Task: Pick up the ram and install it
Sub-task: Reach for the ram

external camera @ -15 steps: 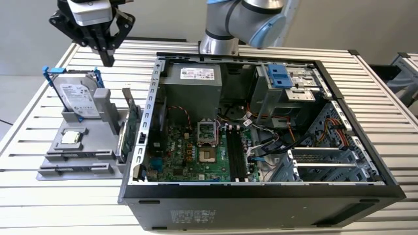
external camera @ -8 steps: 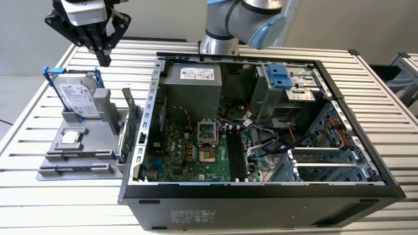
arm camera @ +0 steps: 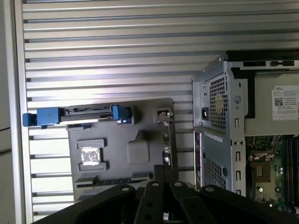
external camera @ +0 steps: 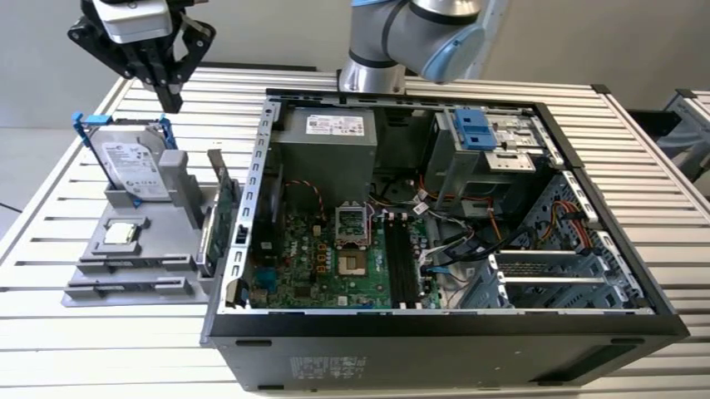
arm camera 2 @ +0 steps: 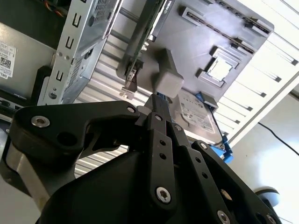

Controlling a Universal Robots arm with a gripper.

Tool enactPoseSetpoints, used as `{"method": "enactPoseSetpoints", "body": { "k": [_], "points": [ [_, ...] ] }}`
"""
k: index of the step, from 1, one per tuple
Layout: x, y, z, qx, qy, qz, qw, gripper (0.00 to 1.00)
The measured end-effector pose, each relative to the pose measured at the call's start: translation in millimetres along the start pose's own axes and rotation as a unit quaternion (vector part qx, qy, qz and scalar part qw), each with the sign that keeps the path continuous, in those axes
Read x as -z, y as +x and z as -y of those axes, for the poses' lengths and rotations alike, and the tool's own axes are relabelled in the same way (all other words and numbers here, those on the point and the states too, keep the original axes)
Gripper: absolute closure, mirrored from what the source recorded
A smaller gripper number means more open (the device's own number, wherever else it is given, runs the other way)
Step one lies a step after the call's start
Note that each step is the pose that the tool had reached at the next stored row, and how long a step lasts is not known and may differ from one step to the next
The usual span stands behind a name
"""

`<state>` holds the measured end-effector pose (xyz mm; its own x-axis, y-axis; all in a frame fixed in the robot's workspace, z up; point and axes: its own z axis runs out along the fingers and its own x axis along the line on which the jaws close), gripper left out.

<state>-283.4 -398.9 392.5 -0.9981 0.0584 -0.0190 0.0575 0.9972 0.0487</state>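
Ram (arm camera: 117,181) in holder (arm camera: 145,116) slot, first wrist view

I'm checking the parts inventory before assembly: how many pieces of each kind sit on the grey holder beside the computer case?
hard drive: 1
expansion card: 1
processor chip: 1
ram: 2
Total: 5

Fingers (arm camera 2: 159,116), prob. together, over gray tray (arm camera 2: 233,42) w/ HDD (arm camera 2: 198,114)
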Motion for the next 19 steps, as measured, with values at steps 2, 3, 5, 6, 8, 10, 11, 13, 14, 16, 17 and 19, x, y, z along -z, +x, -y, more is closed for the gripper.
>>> {"method": "enactPoseSetpoints", "body": {
  "k": [2, 3, 5, 6, 8, 10, 11, 13, 14, 16, 17, 19],
  "points": [
    [0.0, 1.0, 0.1, 0.0, 0.0, 0.0, 1.0, 1.0],
    [0.0, 1.4, 0.1, 0.0, 0.0, 0.0, 1.0, 1.0],
    [0.1, 3.0, 0.2, 0.0, 0.0, -0.0001, 1.0, 1.0],
    [0.1, 3.9, 0.2, 0.0, 0.0, 0.0, 1.0, 1.0],
    [0.1, 6.6, 0.4, 0.0, 0.0, 0.0, 1.0, 1.0],
    [0.2, 8.9, 0.5, 0.0, 0.0, 0.0, 1.0, 1.0],
    [0.2, 10.1, 0.6, 0.0, 0.0, 0.0, 1.0, 1.0],
    [0.3, 12.3, 0.7, 0.0, 0.0, 0.0, 1.0, 1.0],
    [0.3, 13.4, 0.8, 0.0, 0.0, 0.0, 1.0, 1.0],
    [0.4, 15.6, 0.9, 0.0, 0.0, 0.0, 1.0, 1.0],
    [0.4, 16.9, 1.0, 0.0, 0.0, 0.0, 1.0, 1.0],
    [0.4, 19.3, 1.1, 0.0, 0.0, 0.0, 1.0, 1.0]
  ]
}}
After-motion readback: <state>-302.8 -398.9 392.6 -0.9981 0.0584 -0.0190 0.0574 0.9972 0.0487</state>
